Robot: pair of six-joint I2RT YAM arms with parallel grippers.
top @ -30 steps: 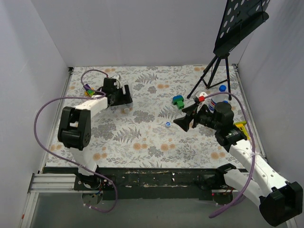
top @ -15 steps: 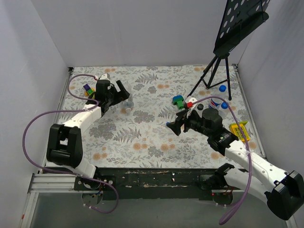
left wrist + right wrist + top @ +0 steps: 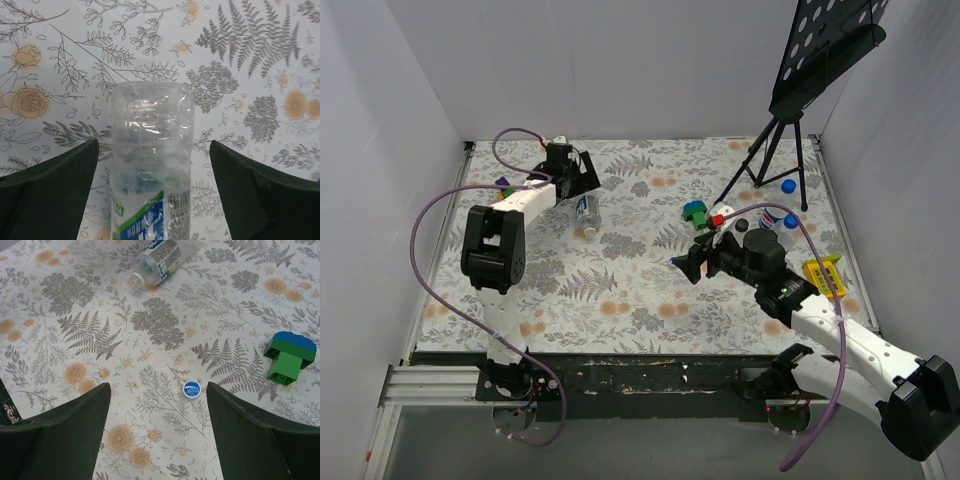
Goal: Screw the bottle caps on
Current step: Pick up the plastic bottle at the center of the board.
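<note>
A clear bottle (image 3: 150,165) with a blue-and-white label lies on its side between the wide-open jaws of my left gripper (image 3: 153,145), and neither finger touches it. In the top view this bottle (image 3: 586,211) lies just in front of the left gripper (image 3: 578,183) at the far left. My right gripper (image 3: 158,390) is open and empty above a blue-and-white cap (image 3: 192,389), which lies near its right finger. The right gripper (image 3: 686,266) sits mid-table. Three more bottles, two with blue caps (image 3: 788,185) (image 3: 792,221) on and one with a black cap (image 3: 742,225) on, stand at the right.
A green-and-blue toy block (image 3: 695,212) sits beyond the right gripper. A music stand tripod (image 3: 775,150) stands at the back right. A yellow object (image 3: 820,271) lies by the right arm. Coloured blocks (image 3: 503,187) lie far left. White walls enclose the floral mat.
My left gripper has shifted toward the back wall, and the bottle now shows in front of it. My right gripper moved left toward the blue-and-white cap, then held still.
</note>
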